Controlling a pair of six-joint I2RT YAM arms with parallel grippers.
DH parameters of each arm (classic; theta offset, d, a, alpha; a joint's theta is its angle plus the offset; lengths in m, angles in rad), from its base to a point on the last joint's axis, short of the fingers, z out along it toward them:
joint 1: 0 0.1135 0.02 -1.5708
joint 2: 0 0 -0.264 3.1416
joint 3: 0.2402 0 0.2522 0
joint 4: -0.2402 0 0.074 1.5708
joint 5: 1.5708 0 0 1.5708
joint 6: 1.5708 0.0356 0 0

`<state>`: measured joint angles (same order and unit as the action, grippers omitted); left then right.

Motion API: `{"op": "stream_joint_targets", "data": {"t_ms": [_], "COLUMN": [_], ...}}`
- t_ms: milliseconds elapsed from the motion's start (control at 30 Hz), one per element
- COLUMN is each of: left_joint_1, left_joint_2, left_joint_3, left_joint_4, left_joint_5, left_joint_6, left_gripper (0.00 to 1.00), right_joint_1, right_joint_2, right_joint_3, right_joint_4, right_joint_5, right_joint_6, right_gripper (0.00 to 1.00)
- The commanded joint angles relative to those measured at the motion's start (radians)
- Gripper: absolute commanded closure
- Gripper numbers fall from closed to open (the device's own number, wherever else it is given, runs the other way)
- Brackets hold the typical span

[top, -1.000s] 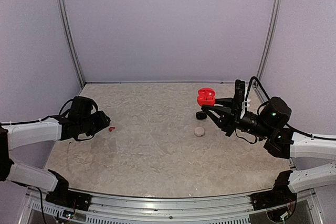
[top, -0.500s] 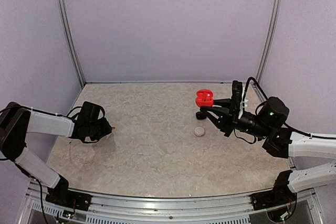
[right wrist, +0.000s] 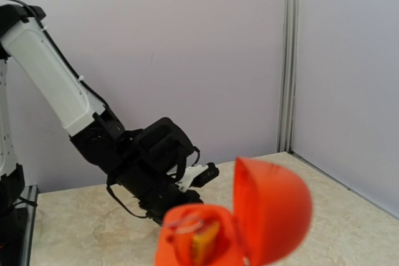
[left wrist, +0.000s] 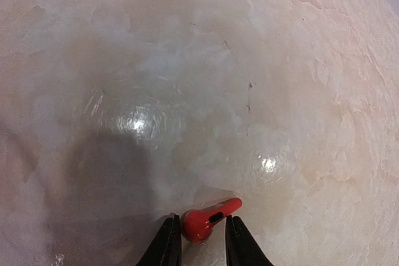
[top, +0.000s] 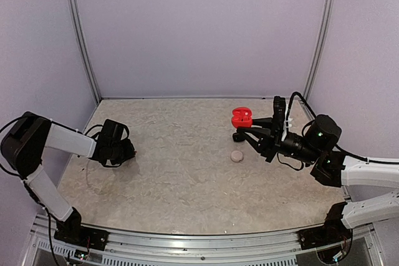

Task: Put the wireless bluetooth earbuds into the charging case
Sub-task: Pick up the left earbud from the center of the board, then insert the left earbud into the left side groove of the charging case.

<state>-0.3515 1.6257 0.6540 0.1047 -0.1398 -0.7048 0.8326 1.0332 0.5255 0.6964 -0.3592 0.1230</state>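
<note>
**Position.** The left jaws stand narrow at the bottom edge of the wrist view, one on each side of the red earbud [left wrist: 201,223], which lies on the worktop [left wrist: 187,91]. We cannot tell whether they bear on it. The right jaws, right of centre in the overhead view, are closed on the red charging case [top: 242,116], held off the surface with its lid open.

**Risks, in our judgement.** The bud is tiny, glossy and rounded, with a short stem. The mottled, polished worktop looks likely to offer little friction. An off-centre pinch could squirt the bud out or roll it away. The stem angles toward the right of the frame past one jaw, so the bud may twist and reach the case misaligned.

**Materials.** The case looks like smooth hard plastic with a domed lid. A black item [top: 238,136] and a pale grey round case [top: 236,156] lie just below it.
</note>
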Motion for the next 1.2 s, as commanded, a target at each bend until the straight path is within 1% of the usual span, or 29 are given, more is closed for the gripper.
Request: {"op": "stream_joint_targets", "data": {"t_ms": [0,367,567,667,800,1000,1167], "left_joint_1": [0.01,0.019,0.018,0.013,-0.019,-0.096,-0.186], "left_joint_2": [0.047,0.127,0.117,0.078,0.011,-0.105,-0.22], "left_joint_3": [0.038,0.057,0.058,0.051,0.059,0.091,0.107], "left_joint_4": [0.012,0.02,0.014,0.012,-0.014,-0.099,-0.102], "left_joint_5": [-0.006,-0.005,-0.009,-0.01,-0.022,-0.061,-0.084], "left_joint_6": [0.048,0.076,0.092,0.098,0.115,0.166,0.256], "left_gripper": [0.75,0.89,0.96,0.98,0.98,0.99,0.99], "right_joint_1": [-0.017,-0.019,-0.019,-0.019,-0.019,-0.022,-0.022], "right_joint_2": [0.011,0.018,0.011,0.005,0.0,-0.01,-0.016], "right_joint_3": [0.027,0.034,0.033,0.033,0.03,0.02,0.011], "right_joint_4": [-0.007,-0.012,-0.015,-0.017,-0.018,-0.017,-0.015], "right_joint_5": [-0.008,-0.011,-0.011,-0.011,-0.01,-0.008,-0.013], "right_joint_6": [0.009,0.009,0.007,0.006,0.006,0.006,0.006], "right_gripper": [0.97,0.97,0.97,0.97,0.97,0.97,0.97]}}
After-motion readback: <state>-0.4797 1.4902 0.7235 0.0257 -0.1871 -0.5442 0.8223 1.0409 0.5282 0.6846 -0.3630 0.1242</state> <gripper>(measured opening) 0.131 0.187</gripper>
